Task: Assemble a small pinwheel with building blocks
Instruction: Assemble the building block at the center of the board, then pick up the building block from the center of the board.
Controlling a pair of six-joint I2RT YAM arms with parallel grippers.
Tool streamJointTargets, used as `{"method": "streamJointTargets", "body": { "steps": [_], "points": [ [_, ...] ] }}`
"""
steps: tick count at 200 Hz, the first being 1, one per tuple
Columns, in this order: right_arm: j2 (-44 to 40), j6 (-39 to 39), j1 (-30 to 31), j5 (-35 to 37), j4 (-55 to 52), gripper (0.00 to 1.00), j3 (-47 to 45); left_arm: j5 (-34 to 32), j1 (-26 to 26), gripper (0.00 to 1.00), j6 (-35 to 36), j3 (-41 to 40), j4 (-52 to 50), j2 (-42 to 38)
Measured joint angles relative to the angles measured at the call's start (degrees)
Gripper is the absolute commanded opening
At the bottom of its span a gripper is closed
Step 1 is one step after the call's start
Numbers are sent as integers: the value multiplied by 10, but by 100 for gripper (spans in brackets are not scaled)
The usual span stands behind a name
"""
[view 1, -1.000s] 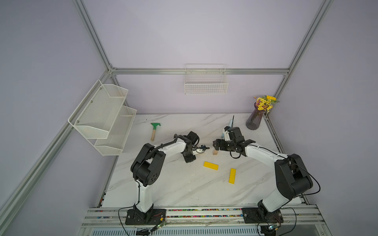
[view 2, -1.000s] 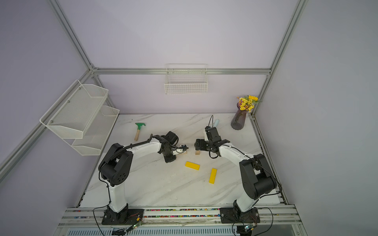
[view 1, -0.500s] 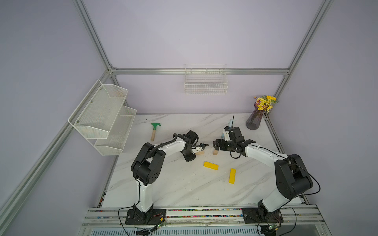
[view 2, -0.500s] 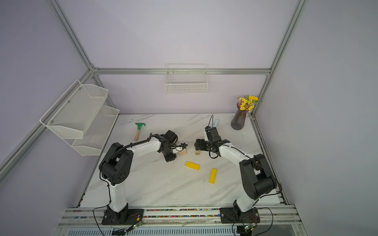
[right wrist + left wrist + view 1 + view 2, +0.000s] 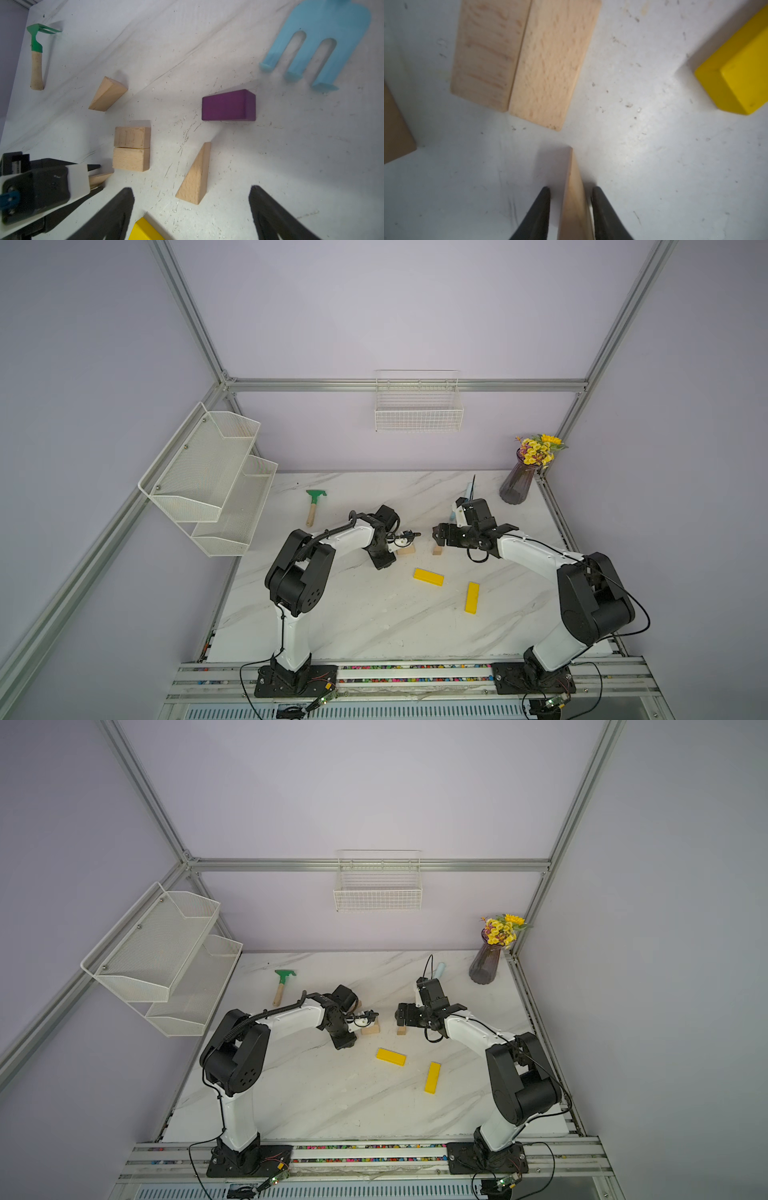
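Because the left fingers [image 5: 602, 207] stand slightly spread around a wood wedge [image 5: 574, 197] resting on the desk [image 5: 654, 155], a skewed lift could drag it off line; the right fingers [image 5: 116, 207] gape wide, empty. The pinwheel [image 5: 132, 148] is only two pale blocks [image 5: 525, 60] side by side mid-desk, the purple block [image 5: 228, 106] well apart.

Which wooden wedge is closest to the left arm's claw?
The wood wedge between the left gripper's fingers; the other two wood wedges lie farther off.
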Motion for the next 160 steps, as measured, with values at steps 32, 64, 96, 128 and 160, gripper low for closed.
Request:
{"method": "streamJointTargets", "body": {
  "steps": [32,64,96,128,160],
  "points": [
    [0,0,0,0,-1,91,3,3,3,56,-2,0,1,0],
    [1,-3,0,0,-6,91,21,5,4,63,-5,-9,3,-9],
    [12,-16,0,5,-17,90,76,8,4,72,-18,-35,6,-61],
    [50,-26,7,18,-31,89,150,10,8,77,-41,-48,30,-153],
    [111,-21,48,41,-51,86,226,-14,39,80,-96,-87,76,-258]
  ]
}}
